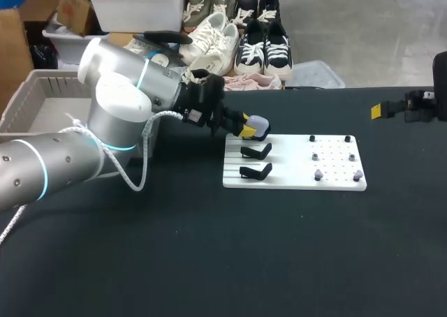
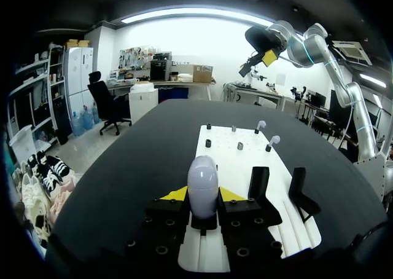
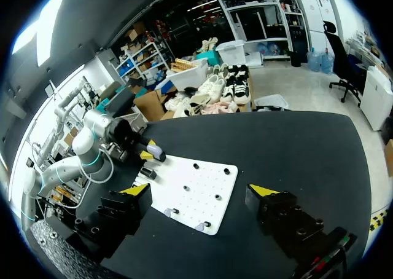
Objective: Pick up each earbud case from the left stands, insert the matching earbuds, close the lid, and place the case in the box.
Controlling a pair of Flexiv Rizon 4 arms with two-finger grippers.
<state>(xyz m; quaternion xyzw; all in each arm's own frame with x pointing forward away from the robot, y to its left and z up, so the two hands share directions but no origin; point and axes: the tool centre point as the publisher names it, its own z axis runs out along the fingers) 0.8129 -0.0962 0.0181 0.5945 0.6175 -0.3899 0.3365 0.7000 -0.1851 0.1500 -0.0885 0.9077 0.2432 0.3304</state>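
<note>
A pale lavender earbud case (image 1: 258, 126) sits upright on the farthest of three black stands at the left of the white board (image 1: 293, 181). My left gripper (image 1: 247, 130) is at that stand. In the left wrist view the case (image 2: 202, 179) stands between the yellow fingertips (image 2: 175, 195), which press on it from both sides. The two nearer stands (image 1: 255, 151) (image 1: 255, 170) are empty. Two small earbuds (image 1: 316, 155) sit on pegs at the board's right half. My right gripper (image 1: 383, 109) hangs open at the far right, away from the board (image 3: 202, 196).
A grey slatted box (image 1: 35, 93) stands at the table's far left, behind my left arm. The black tabletop (image 1: 209, 261) stretches out in front of the board.
</note>
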